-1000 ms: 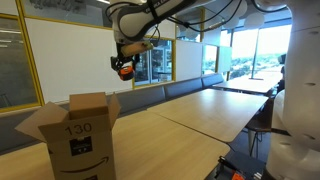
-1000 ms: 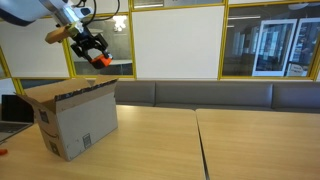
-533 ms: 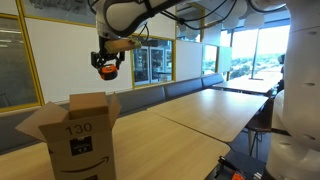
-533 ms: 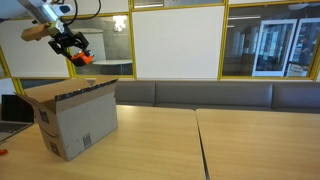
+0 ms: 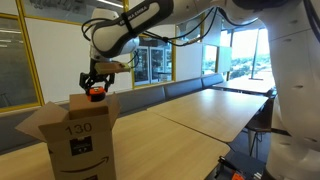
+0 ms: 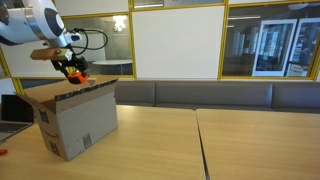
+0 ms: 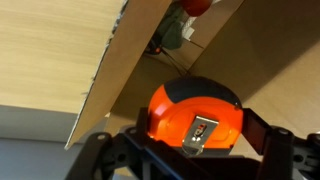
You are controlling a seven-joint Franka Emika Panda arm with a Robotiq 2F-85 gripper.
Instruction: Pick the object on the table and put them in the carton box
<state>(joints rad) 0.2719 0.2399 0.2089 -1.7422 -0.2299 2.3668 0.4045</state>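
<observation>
Orange round item (image 7: 195,115) sits clamped in the tool (image 5: 95,88), whose jaws are spread wide around it. It hangs just above the open carton box (image 6: 75,122), near a raised flap. Released off-centre, it may strike that flap and tumble onto the table (image 6: 200,145).

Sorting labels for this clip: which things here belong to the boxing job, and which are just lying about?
Job: gripper, orange item in its grip, carton box.
Just there: tables, bench, whiteboard.
</observation>
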